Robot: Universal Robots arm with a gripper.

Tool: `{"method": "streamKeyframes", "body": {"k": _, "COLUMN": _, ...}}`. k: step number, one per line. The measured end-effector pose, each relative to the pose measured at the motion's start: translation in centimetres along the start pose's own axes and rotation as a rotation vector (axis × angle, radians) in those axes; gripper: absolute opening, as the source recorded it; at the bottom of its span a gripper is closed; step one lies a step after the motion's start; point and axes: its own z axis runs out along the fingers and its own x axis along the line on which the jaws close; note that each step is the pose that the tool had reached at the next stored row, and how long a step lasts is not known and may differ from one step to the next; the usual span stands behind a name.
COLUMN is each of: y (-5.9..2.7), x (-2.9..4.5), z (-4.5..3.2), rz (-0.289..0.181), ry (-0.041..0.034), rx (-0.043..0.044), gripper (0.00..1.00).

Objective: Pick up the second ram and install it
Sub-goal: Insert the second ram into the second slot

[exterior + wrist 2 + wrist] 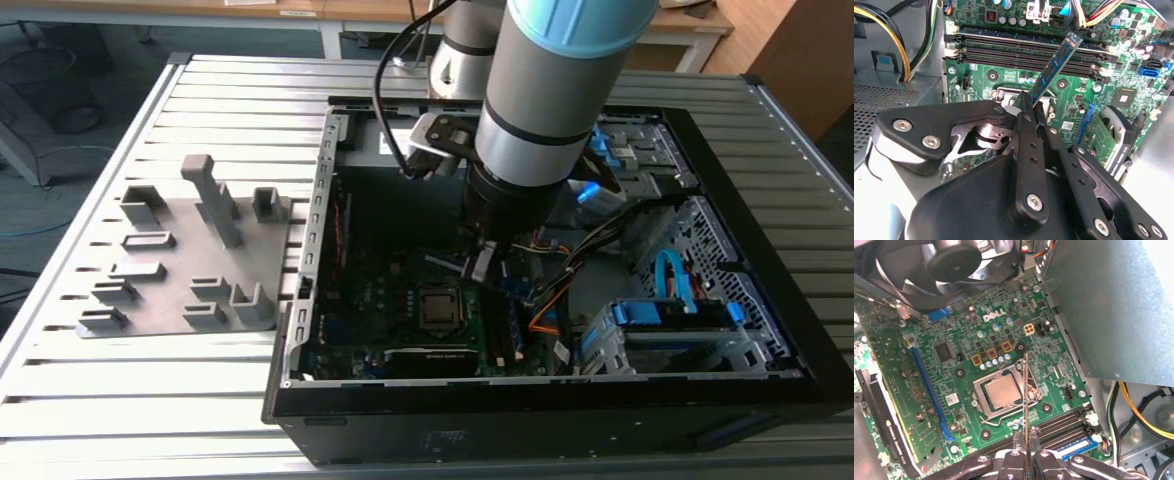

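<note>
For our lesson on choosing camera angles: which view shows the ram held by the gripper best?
The second wrist view: the second ram shows its flat face, tilted and clamped in the shut gripper. The first wrist view shows it edge-on, a thin line. In the exterior view the arm hides most of it.

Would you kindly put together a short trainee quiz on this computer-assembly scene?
1. True or false: the tool is shut on the second ram.
2. Fill in: the grey fixture plate lies on the exterior view's ___ of the computer case.
3. Where is the second ram? A) lying on the grey fixture plate; B) held tilted over the motherboard inside the computer case; C) fully seated in a memory slot.
Key: 1 true; 2 left; 3 B.
</note>
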Motion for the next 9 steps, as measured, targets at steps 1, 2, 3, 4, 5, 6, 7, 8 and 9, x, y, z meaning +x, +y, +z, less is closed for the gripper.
{"method": "streamKeyframes", "body": {"k": 1, "y": 0.0, "x": 0.0, "z": 0.0, "rz": 0.005, "ry": -0.0001, "rx": 0.0, "gripper": 0.14}}
{"method": "streamKeyframes", "body": {"k": 2, "y": 0.0, "x": 0.0, "z": 0.0, "rz": 0.01, "ry": -0.0004, "rx": 0.0001, "gripper": 0.14}}
{"method": "streamKeyframes", "body": {"k": 3, "y": 0.0, "x": 0.0, "z": 0.0, "rz": 0.015, "ry": -0.0006, "rx": 0.0002, "gripper": 0.14}}
{"method": "streamKeyframes", "body": {"k": 4, "y": 0.0, "x": 0.0, "z": 0.0, "rz": 0.02, "ry": -0.0009, "rx": 0.0003, "gripper": 0.14}}
{"method": "streamKeyframes", "body": {"k": 5, "y": 0.0, "x": 0.0, "z": 0.0, "rz": 0.025, "ry": -0.0011, "rx": 0.0004, "gripper": 0.14}}
{"method": "streamKeyframes", "body": {"k": 6, "y": 0.0, "x": 0.0, "z": 0.0, "rz": 0.03, "ry": -0.0012, "rx": 0.0004, "gripper": 0.14}}
{"method": "streamKeyframes", "body": {"k": 7, "y": 0.0, "x": 0.0, "z": 0.0, "rz": 0.034, "ry": -0.0013, "rx": 0.0006, "gripper": 0.14}}
{"method": "streamKeyframes", "body": {"k": 8, "y": 0.0, "x": 0.0, "z": 0.0, "rz": 0.039, "ry": -0.0015, "rx": 0.0006, "gripper": 0.14}}
{"method": "streamKeyframes", "body": {"k": 9, "y": 0.0, "x": 0.0, "z": 0.0, "rz": 0.044, "ry": -0.0017, "rx": 0.0007, "gripper": 0.14}}
